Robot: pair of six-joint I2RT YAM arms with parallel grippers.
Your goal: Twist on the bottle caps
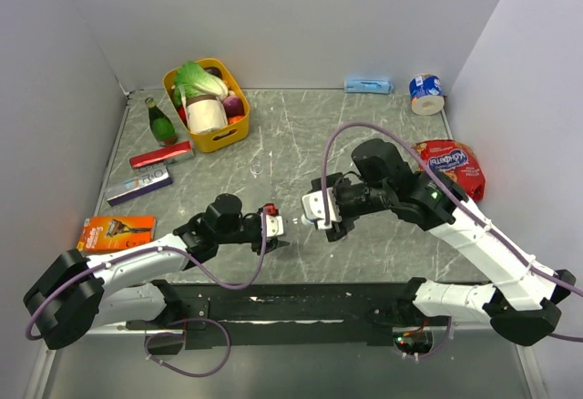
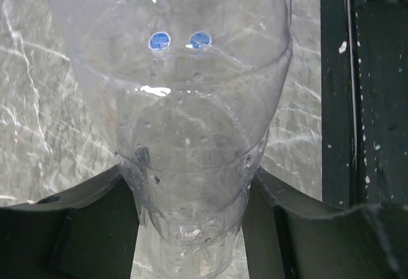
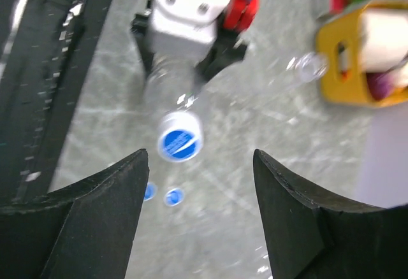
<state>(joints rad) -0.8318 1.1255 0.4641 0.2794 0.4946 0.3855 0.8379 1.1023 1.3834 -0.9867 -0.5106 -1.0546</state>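
Note:
My left gripper [image 2: 190,172] is shut on a clear bottle [image 2: 185,100], gripping it low on its body between both fingers. In the right wrist view this bottle [image 3: 167,88] points toward the camera, with a blue cap [image 3: 180,144] sitting on its mouth. My right gripper [image 3: 201,155] is open, a short way in front of that cap and not touching it. Two loose bottle caps [image 3: 173,197] lie on the table below, also visible through the bottle as blue caps [image 2: 159,40]. Another clear bottle [image 3: 306,69] lies near the yellow basket. From above, the left gripper [image 1: 279,227] and right gripper [image 1: 326,224] face each other at mid-table.
A yellow basket [image 1: 219,139] of groceries stands at the back left, with a green glass bottle [image 1: 161,124] beside it. Flat boxes [image 1: 138,185] and an orange pack [image 1: 117,232] lie on the left. A red bag [image 1: 451,167] and paper towel roll [image 1: 426,94] are at the right.

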